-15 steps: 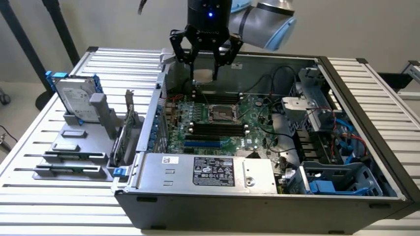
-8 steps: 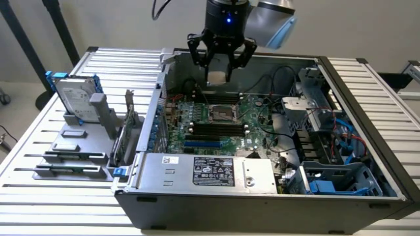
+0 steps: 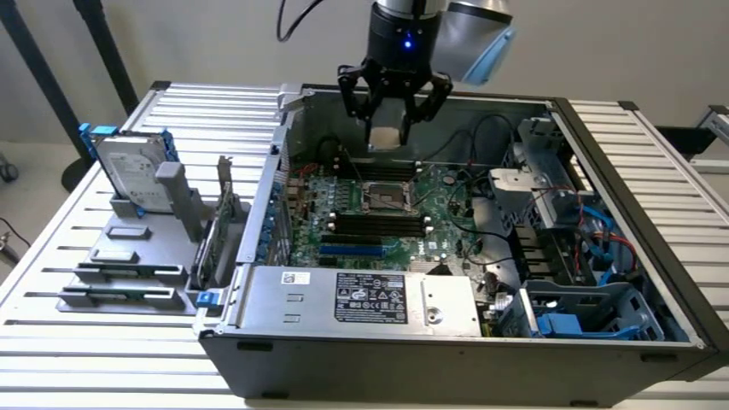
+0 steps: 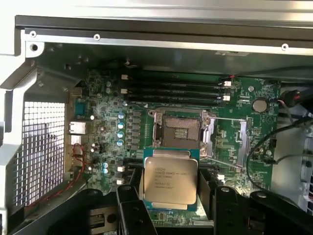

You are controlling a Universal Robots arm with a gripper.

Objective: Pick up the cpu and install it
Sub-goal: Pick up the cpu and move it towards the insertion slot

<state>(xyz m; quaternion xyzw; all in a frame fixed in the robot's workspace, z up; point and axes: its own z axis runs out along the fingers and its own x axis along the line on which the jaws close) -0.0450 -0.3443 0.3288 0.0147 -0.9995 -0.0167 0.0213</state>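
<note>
Tool point(image 3: 390, 126) is clamped on the cpu point(image 4: 169, 178), its dark fingers point(image 4: 131, 211) standing at two opposite edges of the chip, though the exact contact lines are hard to make out in the wrist view. The cpu hangs flat, silvery top with printed lettering facing the wrist camera, held in the air above the motherboard point(image 3: 341, 224) and touching nothing else. It sits high up, about straight over the socket point(image 3: 384, 198), which lies bare below it; the socket's metal frame seems to be folded open, but the view is too coarse to be sure. Black memory slots point(image 4: 176, 90) run in parallel rows beside the socket, and a round coin battery point(image 4: 259, 105) sits on the green board a little further out. All of this lies inside an open computer case point(image 3: 456, 352) resting on its side. Against the case's near wall is a grey power supply point(image 3: 364, 299) with a white-and-black label, and to the exterior view's right are black cables point(image 3: 484, 226) and blue plastic drive brackets point(image 3: 564, 325). Outside the case, well apart on the exterior view's left, a silver hard drive point(image 3: 128, 171) in a blue frame stands upright in a grey holder point(image 3: 125, 286). Case and holder both rest on a slatted metal worktop point(image 3: 68, 367).
</note>
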